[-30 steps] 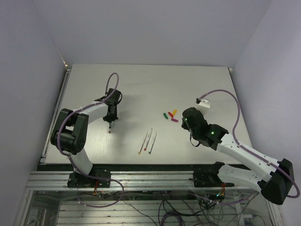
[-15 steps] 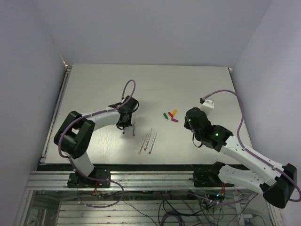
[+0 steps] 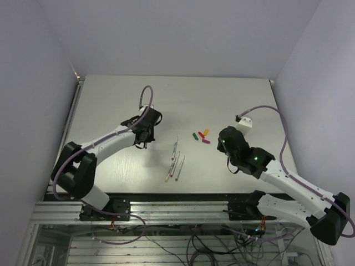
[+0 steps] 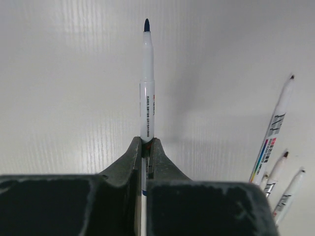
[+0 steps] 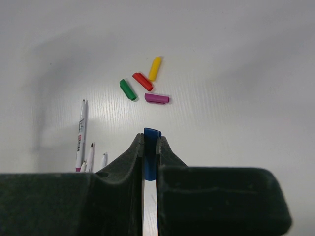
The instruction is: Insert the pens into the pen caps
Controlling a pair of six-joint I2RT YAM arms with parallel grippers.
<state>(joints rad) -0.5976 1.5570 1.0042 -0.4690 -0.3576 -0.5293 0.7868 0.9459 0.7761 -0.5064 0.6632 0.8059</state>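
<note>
Left arm has stretched out and its wrist sits farther up the counter than half a second ago; right arm unchanged. Left fingers pinched shut on blue-tipped pen, tip pointing away from wrist. Other pens lie mid-counter, just right of it. Loose caps (green, red, yellow, magenta) clustered right of those pens. Right fingers clamp blue cap, near that cluster
</note>
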